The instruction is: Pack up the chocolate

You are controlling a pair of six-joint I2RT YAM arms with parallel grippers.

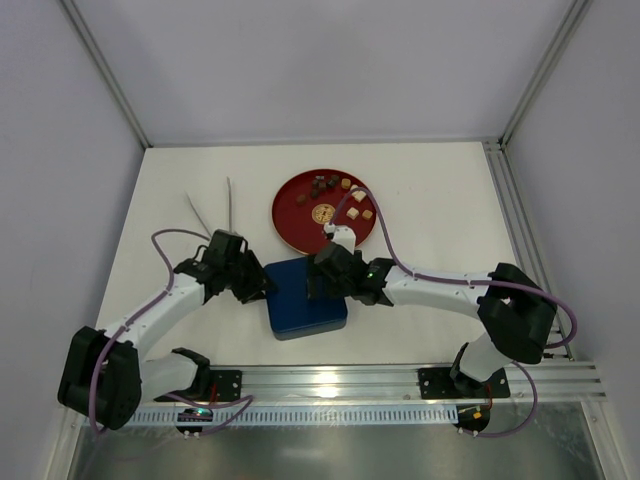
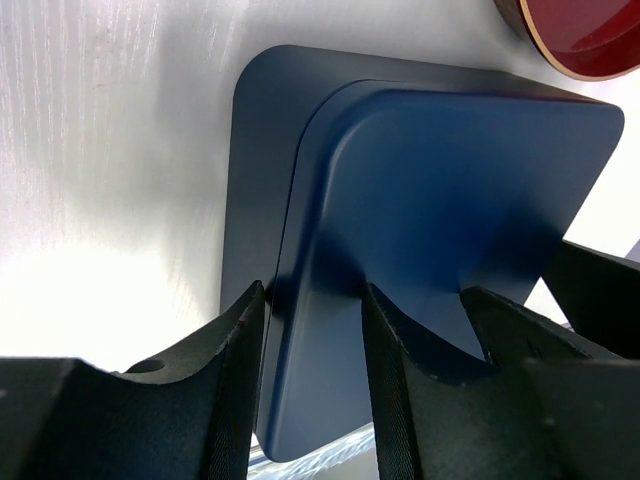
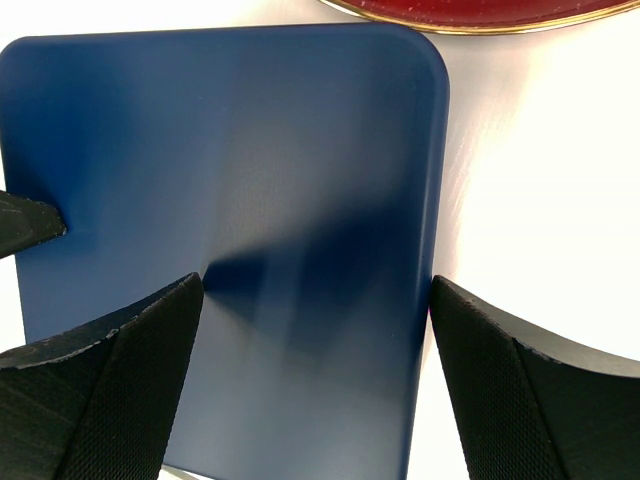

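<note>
The chocolate [image 1: 335, 190], small brown and cream pieces, lies on the far side of a red plate [image 1: 285, 215] around a gold emblem [image 1: 323, 212]. Nearer me sits a dark blue box under its square lid [image 1: 300, 305]. My left gripper [image 1: 262, 285] straddles the lid's [image 2: 450, 200] left edge, jaws [image 2: 310, 290] partly closed; contact is unclear. A darker blue layer [image 2: 255, 200] shows beyond that edge. My right gripper [image 1: 320, 283] hovers open over the lid's [image 3: 250, 150] right part, its jaws [image 3: 315, 283] wide, one finger past the right edge.
Two thin pale sticks [image 1: 212, 210] lie left of the plate. A metal rail [image 1: 400, 380] runs along the near edge, and white enclosure walls stand on three sides. The plate's rim [image 3: 480, 10] lies just beyond the lid.
</note>
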